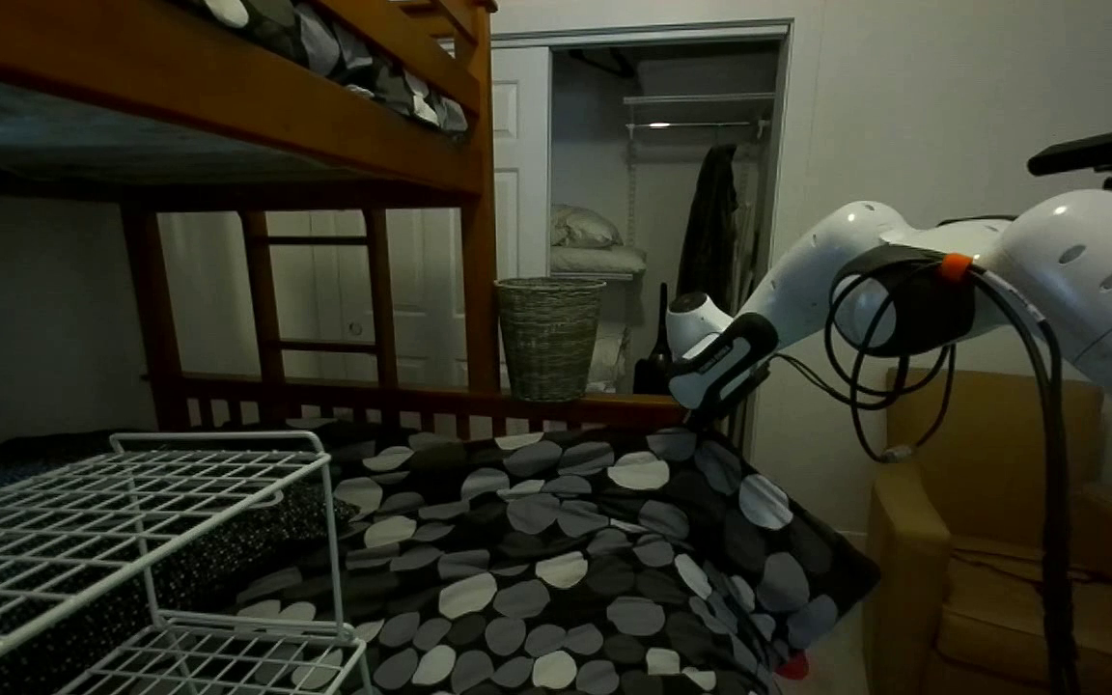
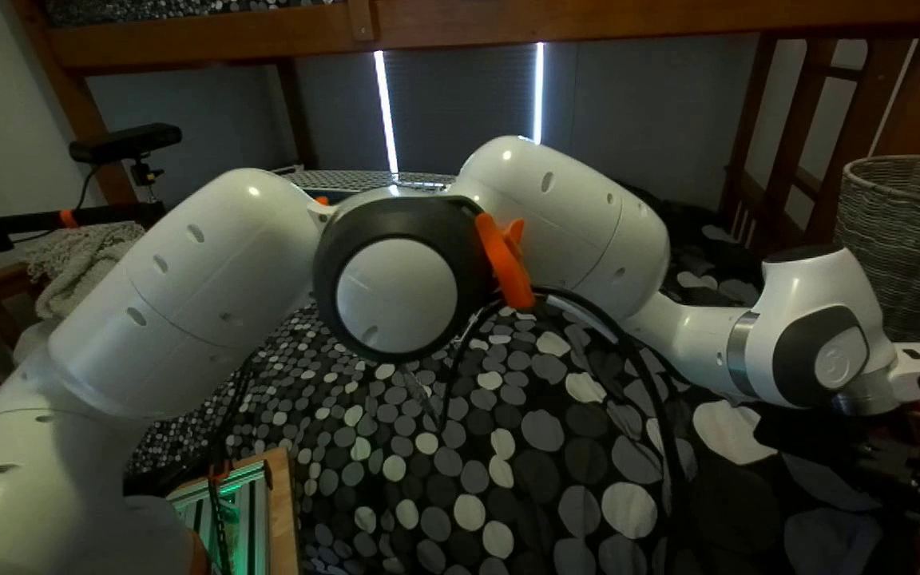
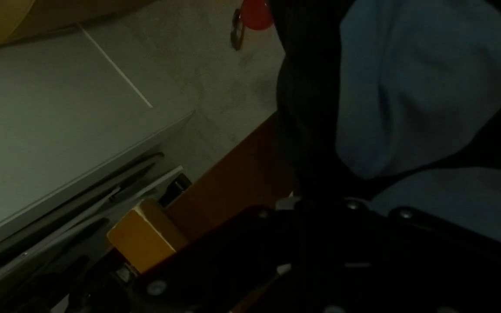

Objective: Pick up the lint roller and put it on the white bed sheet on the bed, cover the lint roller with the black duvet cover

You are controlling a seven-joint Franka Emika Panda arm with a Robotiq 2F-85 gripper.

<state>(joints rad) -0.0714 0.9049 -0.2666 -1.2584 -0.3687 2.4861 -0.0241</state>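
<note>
Duvet cover (image 1: 517, 541), black with pale spots, lies rumpled across the bed (image 1: 481, 290), and I have a raised part of it clamped in the end effector (image 1: 701, 421) near the footboard (image 1: 643, 409). In an exterior view, 2 white wire shelves (image 1: 165, 554) partly hide it.

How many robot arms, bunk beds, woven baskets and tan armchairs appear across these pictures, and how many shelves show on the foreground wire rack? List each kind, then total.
Robot arm: 1
Bunk bed: 1
Woven basket: 1
Tan armchair: 1
Wire rack shelves: 2
Total: 6
</note>
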